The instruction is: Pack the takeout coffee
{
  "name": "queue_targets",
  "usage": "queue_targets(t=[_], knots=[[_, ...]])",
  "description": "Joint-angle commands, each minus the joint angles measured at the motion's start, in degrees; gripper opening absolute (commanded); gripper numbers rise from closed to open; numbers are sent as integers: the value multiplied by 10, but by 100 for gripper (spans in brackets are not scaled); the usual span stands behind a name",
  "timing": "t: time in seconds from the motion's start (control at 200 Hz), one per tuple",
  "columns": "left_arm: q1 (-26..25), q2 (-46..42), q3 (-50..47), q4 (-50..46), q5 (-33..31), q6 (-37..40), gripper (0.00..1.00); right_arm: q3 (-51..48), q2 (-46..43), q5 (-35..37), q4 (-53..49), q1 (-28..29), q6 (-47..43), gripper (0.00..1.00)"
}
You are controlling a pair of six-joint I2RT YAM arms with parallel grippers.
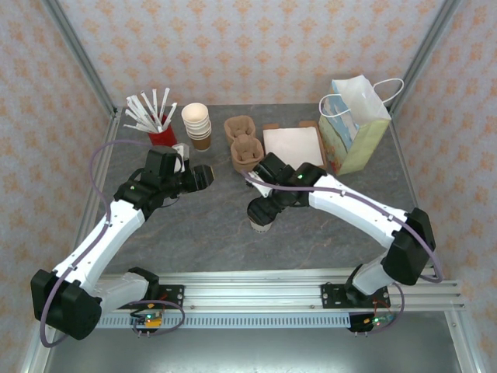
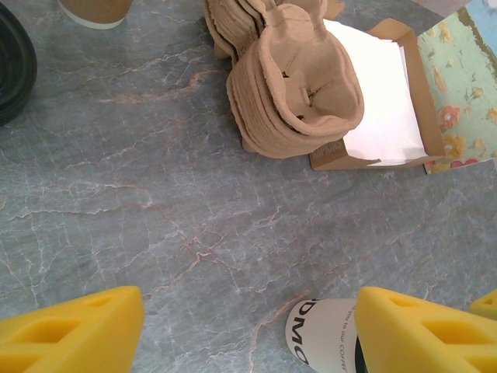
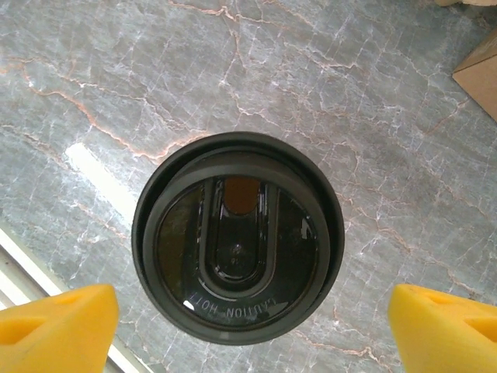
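Note:
The takeout coffee [image 3: 237, 237] stands upright on the grey marbled table, and its round black lid faces up at me in the right wrist view. My right gripper [image 3: 248, 334] hangs open straight above it, one yellow finger on each side and clear of the lid. From above, the cup [image 1: 258, 224] peeks out under the right gripper [image 1: 262, 211] at mid-table. My left gripper [image 1: 200, 177] is open and holds nothing, to the cup's left. In the left wrist view the cup's white printed side [image 2: 326, 338] shows by the right finger of the left gripper [image 2: 248, 334].
Stacked brown pulp cup carriers [image 1: 245, 144] and a box of white napkins [image 1: 293, 144] lie at the back. A floral paper bag [image 1: 353, 124] stands at the back right. A stack of lidless cups [image 1: 196, 124], a red holder of stirrers [image 1: 155, 120] and a loose black lid [image 2: 12, 62] are at the back left.

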Motion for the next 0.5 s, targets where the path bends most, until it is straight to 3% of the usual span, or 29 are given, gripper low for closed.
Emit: queue_targets(t=[0.0, 0.49], knots=[[-3, 4, 17, -5, 4, 8, 73, 17, 7, -8, -38, 0, -24, 91], [-3, 1, 15, -9, -1, 12, 73, 27, 48, -6, -40, 2, -66, 88]])
